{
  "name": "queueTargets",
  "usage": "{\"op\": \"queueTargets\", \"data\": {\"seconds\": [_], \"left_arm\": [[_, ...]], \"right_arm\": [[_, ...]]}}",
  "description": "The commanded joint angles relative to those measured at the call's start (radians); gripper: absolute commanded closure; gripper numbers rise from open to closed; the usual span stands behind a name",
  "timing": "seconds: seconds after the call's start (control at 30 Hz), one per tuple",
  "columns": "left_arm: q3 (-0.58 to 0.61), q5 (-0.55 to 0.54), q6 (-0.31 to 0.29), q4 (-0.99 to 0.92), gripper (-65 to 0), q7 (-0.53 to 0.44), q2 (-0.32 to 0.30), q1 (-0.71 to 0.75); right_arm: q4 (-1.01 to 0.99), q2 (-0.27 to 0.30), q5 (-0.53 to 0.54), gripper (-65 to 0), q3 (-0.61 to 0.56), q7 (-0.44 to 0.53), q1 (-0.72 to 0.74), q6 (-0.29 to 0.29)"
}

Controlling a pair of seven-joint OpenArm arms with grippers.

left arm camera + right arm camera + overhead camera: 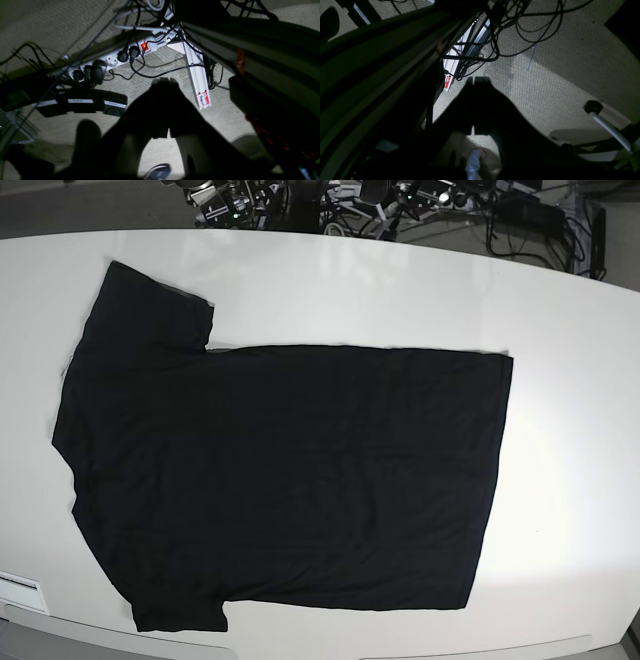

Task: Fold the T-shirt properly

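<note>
The black T-shirt (280,480) lies spread flat on the white table (570,330) in the base view, plain face up, sleeves at the left and hem at the right. No print shows. Neither arm appears in the base view. In the left wrist view my left gripper (163,81) hangs over the carpeted floor, fingers pressed together and holding nothing. In the right wrist view my right gripper (477,80) also hangs over the floor, fingers together and holding nothing. Both are away from the shirt.
A white power strip (117,58) with plugs and black cables lies on the carpet beside an aluminium frame leg (197,75). The table's dark edge (262,55) runs past the left gripper. A chair leg (607,125) stands at the right. Equipment (300,200) sits beyond the table's far edge.
</note>
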Motion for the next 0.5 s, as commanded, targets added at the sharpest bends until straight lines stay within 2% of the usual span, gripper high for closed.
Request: {"op": "queueTargets", "data": {"seconds": [0.0,0.1,0.47], "left_arm": [[0.0,0.008,-0.006,0.005,0.0,-0.011,-0.002,0.002],[0.0,0.007,-0.006,0.005,0.0,-0.011,-0.002,0.002],[0.0,0.006,-0.006,0.005,0.0,0.001,-0.002,0.002]], "right_arm": [[0.009,-0.002,0.0,0.0,0.003,0.008,0.003,-0.004],[0.009,-0.002,0.0,0.0,0.003,0.008,0.003,-0.026],[0.009,-0.002,0.0,0.0,0.003,0.003,0.003,-0.022]]}}
